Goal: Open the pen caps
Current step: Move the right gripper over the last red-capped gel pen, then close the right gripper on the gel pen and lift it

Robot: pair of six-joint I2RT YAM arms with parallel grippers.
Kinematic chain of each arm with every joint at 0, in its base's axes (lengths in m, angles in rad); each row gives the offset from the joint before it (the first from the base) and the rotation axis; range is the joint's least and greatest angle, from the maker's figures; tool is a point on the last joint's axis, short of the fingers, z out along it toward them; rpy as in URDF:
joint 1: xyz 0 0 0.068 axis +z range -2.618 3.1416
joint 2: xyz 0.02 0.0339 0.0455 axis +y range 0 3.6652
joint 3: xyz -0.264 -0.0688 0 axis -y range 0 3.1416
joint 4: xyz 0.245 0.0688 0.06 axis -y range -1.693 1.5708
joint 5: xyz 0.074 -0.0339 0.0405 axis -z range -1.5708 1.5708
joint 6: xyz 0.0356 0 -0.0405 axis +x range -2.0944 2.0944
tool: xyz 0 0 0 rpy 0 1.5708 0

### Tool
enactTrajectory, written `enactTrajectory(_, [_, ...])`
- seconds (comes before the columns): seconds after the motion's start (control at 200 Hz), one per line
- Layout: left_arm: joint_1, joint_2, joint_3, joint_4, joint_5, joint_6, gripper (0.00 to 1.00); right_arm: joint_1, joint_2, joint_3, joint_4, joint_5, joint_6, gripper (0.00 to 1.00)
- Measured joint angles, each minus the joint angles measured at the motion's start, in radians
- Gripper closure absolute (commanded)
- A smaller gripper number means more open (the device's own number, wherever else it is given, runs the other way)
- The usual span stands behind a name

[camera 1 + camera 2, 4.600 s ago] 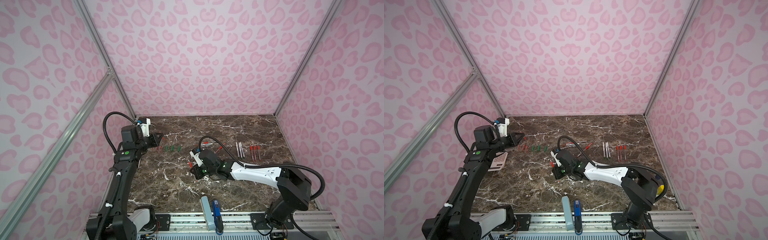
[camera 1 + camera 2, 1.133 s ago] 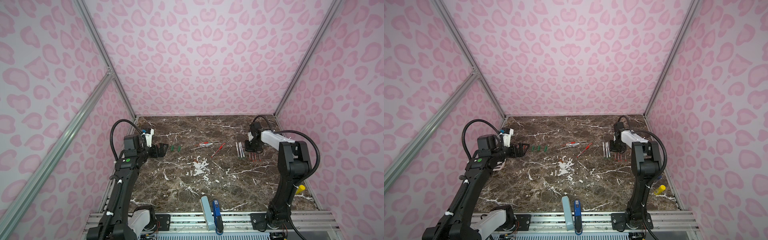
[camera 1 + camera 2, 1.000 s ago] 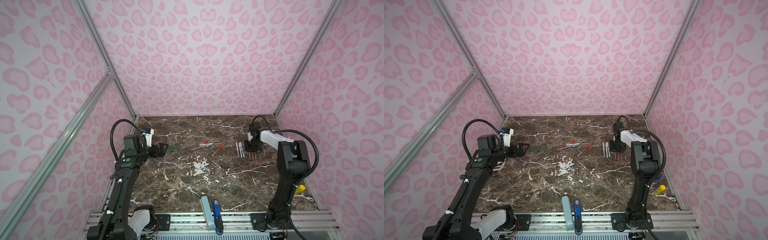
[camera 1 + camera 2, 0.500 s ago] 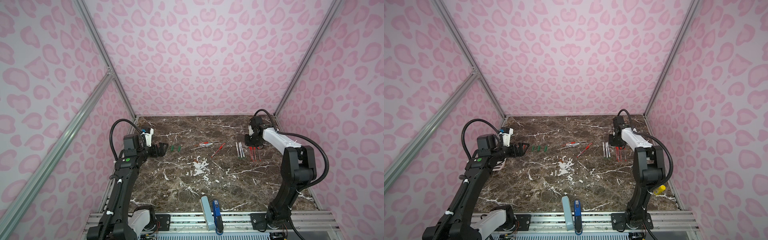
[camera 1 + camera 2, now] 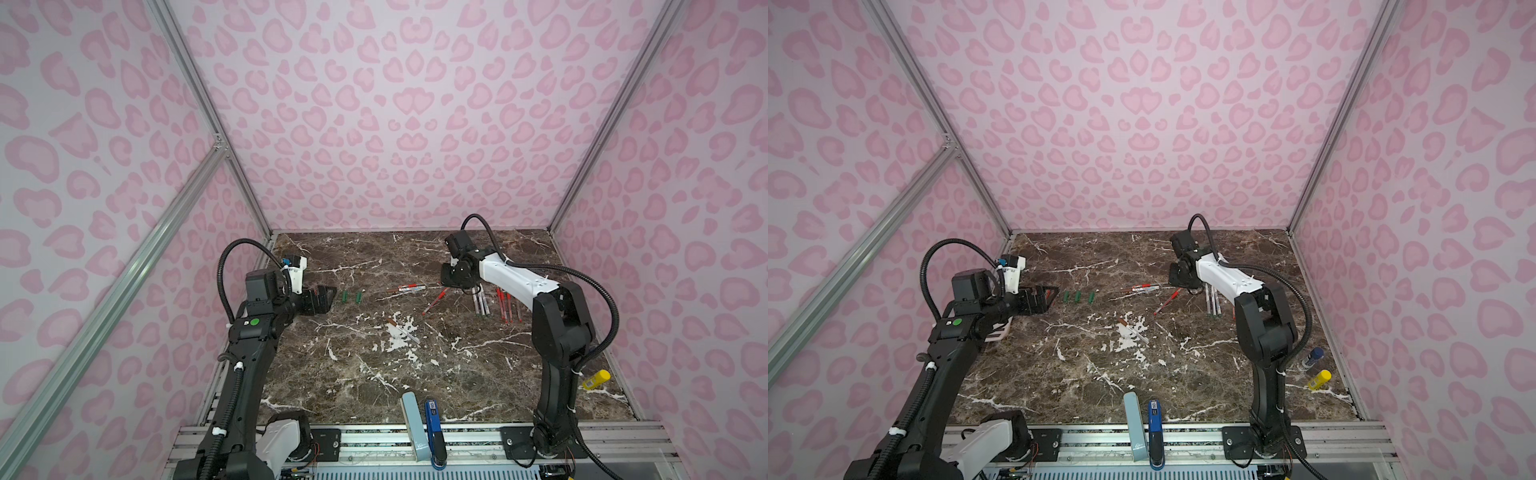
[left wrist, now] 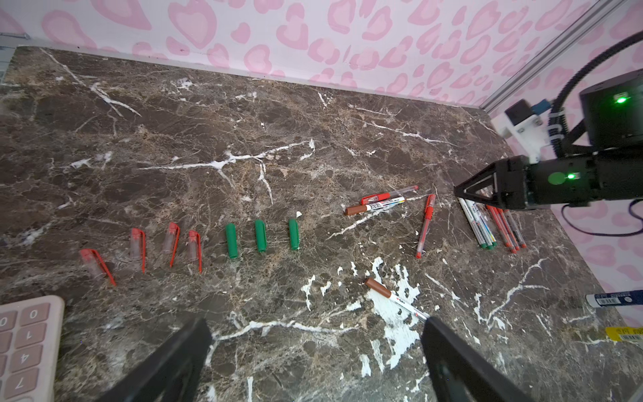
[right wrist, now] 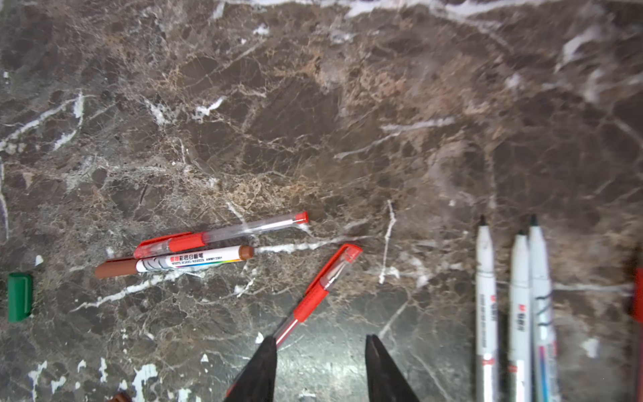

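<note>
Pen caps lay loose in a row on the brown marble tabletop, toward the left arm's side: four slim clear caps with red clips and three stubby green plastic caps. Their pens rested well apart from them, on the right arm's side: three white-barrelled markers with bare dark tips, and just beside them a bunch of thin bare-tipped red pens.

Four pens were still capped. A clear red-capped pen and a white marker with a brown cap lay side by side. A second red-capped pen lay slanted between that pair and the bare markers. A second brown-capped marker lay nearer the middle, on a white patch of the marble. So we reckoned the job somewhat past halfway, with two red and two brown caps left.

We saw the left tool spread wide and empty above the tabletop, close by the cap row. The right tool stood partly apart, nothing between its jaws, just by the capped end of the slanted red pen.
</note>
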Motion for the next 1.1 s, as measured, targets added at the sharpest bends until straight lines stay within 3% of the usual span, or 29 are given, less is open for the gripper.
enactTrajectory(0.16, [-0.002,0.003,0.000,0.000,0.002,0.000,0.02,0.035,0.075,0.021,0.004,0.011,0.077,0.53])
enactTrajectory(0.45, [-0.002,0.010,-0.001,0.003,0.002,0.000,0.02,0.076,0.133,0.010,0.008,0.027,0.118,0.63])
enactTrajectory(0.81, [-0.002,0.025,0.000,0.011,0.001,0.002,0.02,0.108,0.032,-0.185,0.125,0.072,0.104,0.85])
enactTrajectory(0.96, [-0.002,0.026,0.000,0.016,0.002,0.002,0.02,0.116,0.000,-0.242,0.153,0.072,0.089,1.00])
enactTrajectory(1.1, [-0.001,0.027,0.000,0.018,0.002,0.002,0.02,0.116,-0.040,-0.287,0.164,0.054,0.070,1.00])
